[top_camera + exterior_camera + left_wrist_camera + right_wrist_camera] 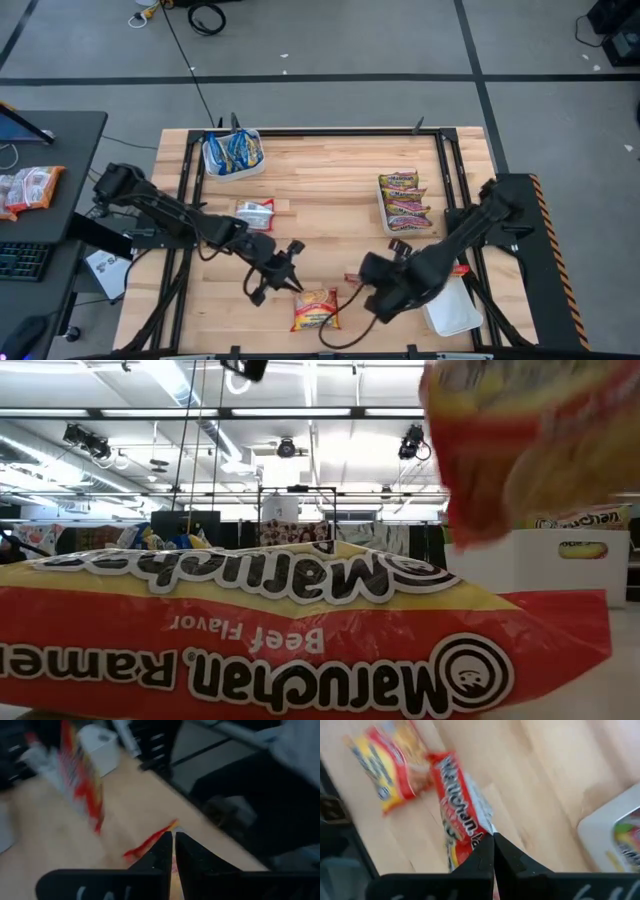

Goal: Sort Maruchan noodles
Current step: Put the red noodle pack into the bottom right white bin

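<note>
Maruchan noodles partly sorted: blue packets and yellow-green packets trayed; right gripper clamps red-silver packet; left gripper closed, empty; orange packet remains.

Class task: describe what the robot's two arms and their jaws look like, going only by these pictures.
Both arms are dark, jointed and slim. The left gripper and right gripper end in flat black jaws. A black cable loops beside the right one.

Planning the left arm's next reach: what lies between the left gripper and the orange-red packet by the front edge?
Bare wood only, in the high view: the shut left gripper sits just beside the orange-red packet.
</note>
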{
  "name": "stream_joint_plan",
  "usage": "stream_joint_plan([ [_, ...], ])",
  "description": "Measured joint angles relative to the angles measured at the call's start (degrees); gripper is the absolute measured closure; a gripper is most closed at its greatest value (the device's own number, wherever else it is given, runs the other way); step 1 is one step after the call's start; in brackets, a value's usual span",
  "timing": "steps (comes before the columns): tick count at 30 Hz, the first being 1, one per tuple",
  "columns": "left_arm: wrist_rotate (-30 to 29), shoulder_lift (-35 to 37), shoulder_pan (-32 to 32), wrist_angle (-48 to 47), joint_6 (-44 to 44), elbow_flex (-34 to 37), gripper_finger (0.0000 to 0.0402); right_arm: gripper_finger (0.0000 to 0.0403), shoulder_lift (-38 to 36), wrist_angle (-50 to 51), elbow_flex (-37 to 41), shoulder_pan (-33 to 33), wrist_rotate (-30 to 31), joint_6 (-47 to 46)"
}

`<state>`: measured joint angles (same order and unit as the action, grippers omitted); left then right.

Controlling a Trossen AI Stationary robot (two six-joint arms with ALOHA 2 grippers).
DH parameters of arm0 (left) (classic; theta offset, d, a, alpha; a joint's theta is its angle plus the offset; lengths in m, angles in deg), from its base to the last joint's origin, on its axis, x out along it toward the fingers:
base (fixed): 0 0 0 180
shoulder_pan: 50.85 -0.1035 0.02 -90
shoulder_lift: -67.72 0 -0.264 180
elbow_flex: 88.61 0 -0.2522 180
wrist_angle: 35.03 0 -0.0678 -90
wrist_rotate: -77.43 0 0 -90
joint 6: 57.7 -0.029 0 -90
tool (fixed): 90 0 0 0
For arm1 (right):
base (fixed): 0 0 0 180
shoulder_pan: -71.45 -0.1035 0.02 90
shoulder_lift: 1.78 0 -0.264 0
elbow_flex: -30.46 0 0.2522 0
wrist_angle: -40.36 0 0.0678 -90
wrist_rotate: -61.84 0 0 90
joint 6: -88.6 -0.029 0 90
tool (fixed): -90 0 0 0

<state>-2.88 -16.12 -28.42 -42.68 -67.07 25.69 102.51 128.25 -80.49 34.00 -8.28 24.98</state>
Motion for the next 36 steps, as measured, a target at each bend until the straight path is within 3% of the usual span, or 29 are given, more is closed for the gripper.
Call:
stream_joint_plan([
  [5,-6.3,-1.4,1.4,-0.2,1.5,0.1,0.0374,0.04,-6.0,-1.3,1.4,-2.3,4.6,0.1],
  [13,-6.5,-1.4,2.9,0.0,1.9,0.1,0.0374,0.0401,-13.2,-11.1,10.7,-4.0,5.8,0.6],
  [16,-6.5,-2.0,2.7,0.2,2.9,0.1,0.0374,0.0401,-14.2,-20.5,16.2,-4.4,4.3,3.0],
  [19,-6.5,-3.2,2.5,0.5,3.7,0.1,0.0374,0.0401,-14.2,-27.0,20.7,-4.9,-0.8,4.3],
  [24,-8.1,-5.0,2.0,1.8,4.0,0.1,0.0374,0.0401,-15.4,-24.4,21.4,-8.8,-5.7,4.1],
  [30,-8.7,-5.1,-0.4,2.6,5.6,0.1,0.0374,0.0401,-22.6,-23.2,21.4,-14.9,-12.0,2.9],
  [36,-9.6,-5.2,-3.1,6.1,9.0,0.1,0.0374,0.04,-28.5,-9.0,21.3,-23.2,-12.8,-7.5],
])
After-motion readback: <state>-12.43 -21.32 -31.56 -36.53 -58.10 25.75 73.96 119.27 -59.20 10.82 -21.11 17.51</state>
